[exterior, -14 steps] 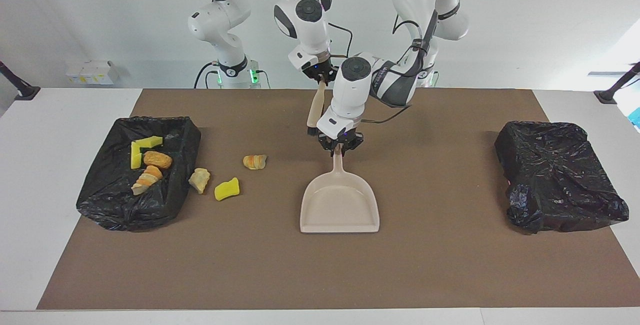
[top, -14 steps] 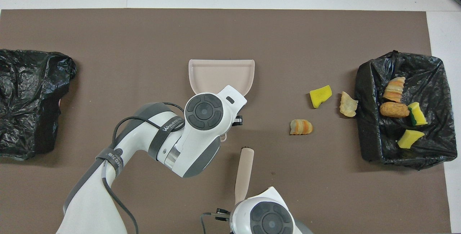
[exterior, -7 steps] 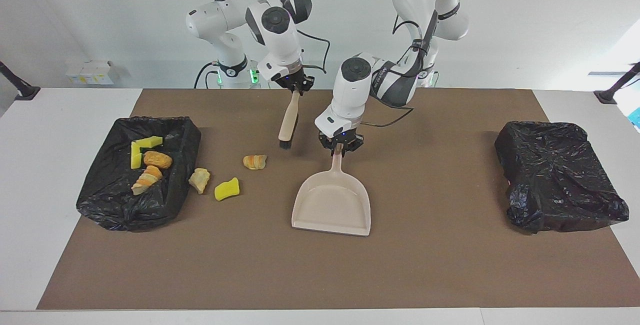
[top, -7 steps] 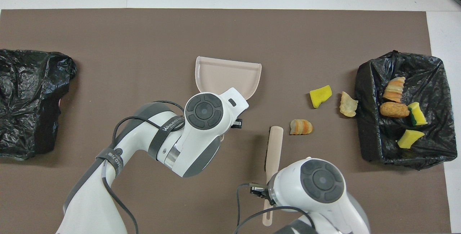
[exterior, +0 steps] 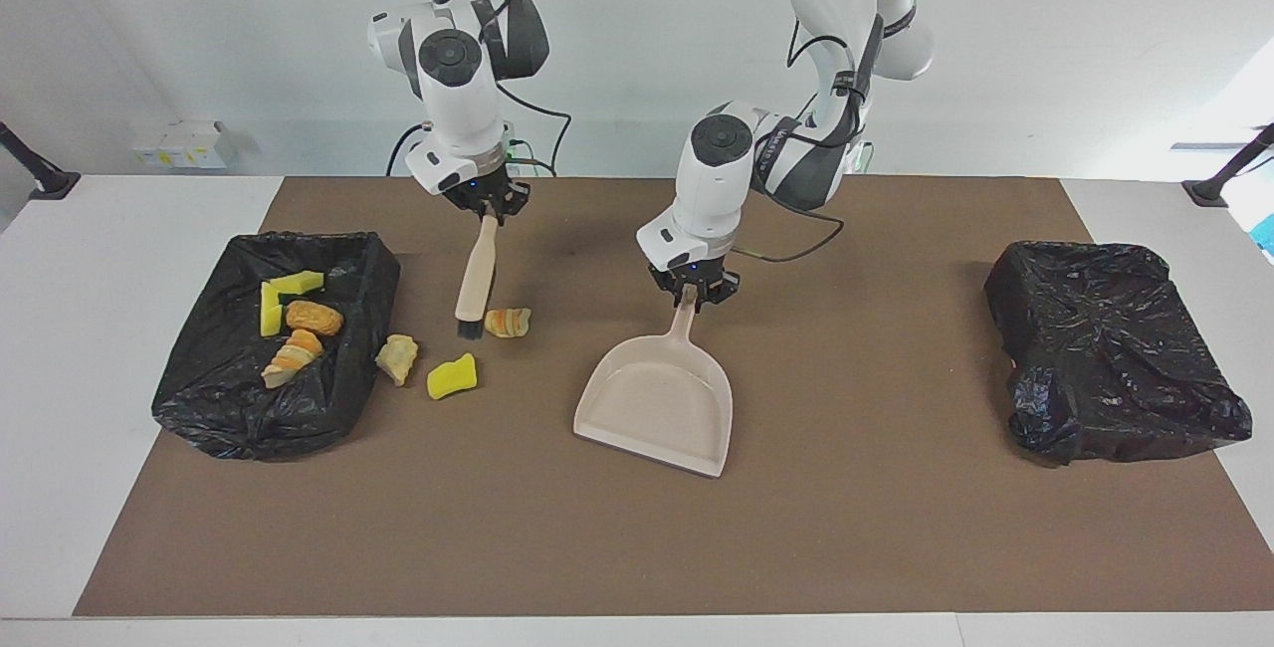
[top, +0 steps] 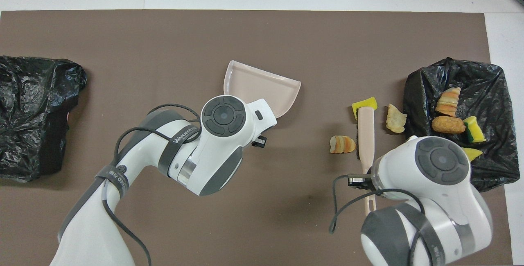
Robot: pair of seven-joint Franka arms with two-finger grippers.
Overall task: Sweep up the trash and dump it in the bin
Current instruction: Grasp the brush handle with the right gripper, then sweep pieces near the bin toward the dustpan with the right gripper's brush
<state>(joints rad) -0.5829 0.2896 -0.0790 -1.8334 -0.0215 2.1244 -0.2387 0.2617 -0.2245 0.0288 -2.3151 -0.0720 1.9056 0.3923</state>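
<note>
The right hand [exterior: 488,210] is closed on the handle of the beige brush [exterior: 476,279], which hangs tilted with its dark bristles down at the brown mat [exterior: 637,547] covering the tabletop [exterior: 100,249]. In the facing view the bristles are seen just beside a striped orange-tan lump [exterior: 508,322], at its 9 o'clock; whether they touch it cannot be told.

The left hand [exterior: 692,292] is closed on the handle of the beige dustpan [exterior: 657,408]. The pan is seen at mid-table, its open lip turned toward 7 o'clock in the facing view, and it holds nothing.

The trash is found toward the right arm's end of the table. Three pieces lie loose on the mat: the striped lump, a yellow sponge piece [exterior: 452,375] and a pale tan scrap [exterior: 398,358] touching the edge of the open black-lined bin [exterior: 229,398]. In the overhead view the sponge piece [top: 365,103] is partly covered by the brush head at its 6 o'clock. Inside that bin four more are seen: an L-shaped pair of yellow-green sponge pieces [exterior: 282,291], an orange bread-like lump [exterior: 314,317] and a striped lump [exterior: 291,356].

A second black bag-covered bin [exterior: 1110,348] is set at the left arm's end, well apart from the scraps.
</note>
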